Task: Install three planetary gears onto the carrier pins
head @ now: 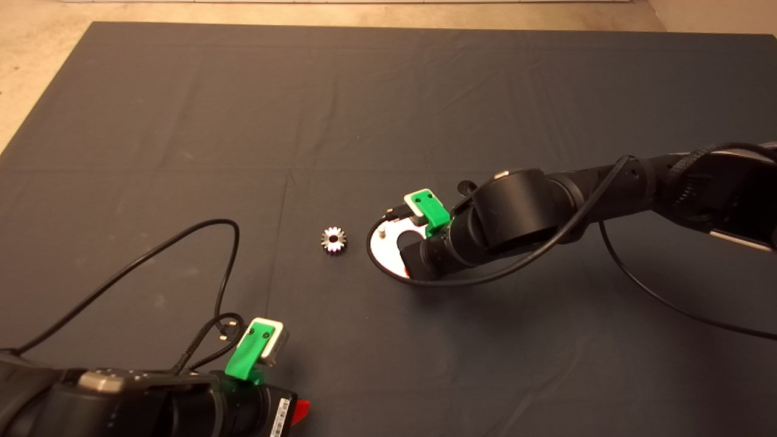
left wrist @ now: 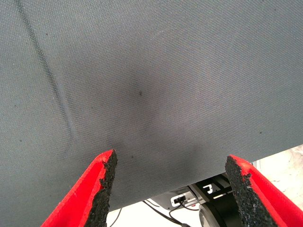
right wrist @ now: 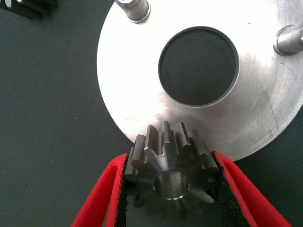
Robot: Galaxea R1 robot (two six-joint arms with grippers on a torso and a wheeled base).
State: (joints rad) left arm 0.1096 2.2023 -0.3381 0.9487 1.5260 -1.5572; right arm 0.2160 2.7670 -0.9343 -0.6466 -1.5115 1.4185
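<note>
My right gripper (right wrist: 170,161) is shut on a dark-steel planetary gear (right wrist: 168,177), holding it flat at the near rim of the shiny carrier disc (right wrist: 137,90). Silvery metal shows through the gear's hole. Two carrier pins (right wrist: 134,9) (right wrist: 289,40) stand bare on the disc; a third is hidden. In the head view the right wrist covers most of the disc (head: 381,247); one pin (head: 382,231) shows. A second gear (head: 333,239) lies on the mat left of the disc, and its edge also shows in the right wrist view (right wrist: 28,7). My left gripper (left wrist: 171,161) is open and empty, parked at lower left (head: 300,411).
The dark mat (head: 388,109) has creases and folds. A black cable (head: 182,243) loops over the mat above the left arm. The right arm's cable (head: 637,279) trails across the mat on the right. Beyond the mat's edge, floor equipment (left wrist: 199,196) shows in the left wrist view.
</note>
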